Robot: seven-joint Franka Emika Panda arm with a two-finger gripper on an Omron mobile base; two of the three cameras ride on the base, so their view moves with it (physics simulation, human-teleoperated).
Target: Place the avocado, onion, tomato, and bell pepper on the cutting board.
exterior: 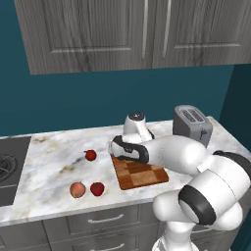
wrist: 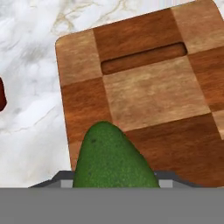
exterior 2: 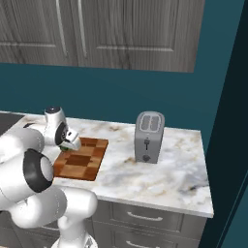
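The dark-green avocado (wrist: pixel 111 157) fills the bottom middle of the hand view, held in my gripper (exterior 2: pixel 65 146), which is shut on it just above the near-left part of the checkered cutting board (wrist: pixel 148 87) (exterior: pixel 144 175). A sliver of green shows under the hand in the right base view. The peach-pink onion (exterior: pixel 77 189) lies on the counter left of the board, near the front edge. Two red fruits (exterior: pixel 97 188) (exterior: pixel 90 155) sit near it. I cannot tell which is the tomato and which the bell pepper. My fingertips show on either side of the avocado.
A silver toaster (exterior: pixel 192 125) (exterior 2: pixel 148 137) stands on the marble counter right of the board. A stovetop (exterior: pixel 7 169) lies at the counter's left end. Grey wall cabinets (exterior: pixel 137 29) hang overhead. A dark red fruit edge (wrist: pixel 1 94) shows at the left of the hand view.
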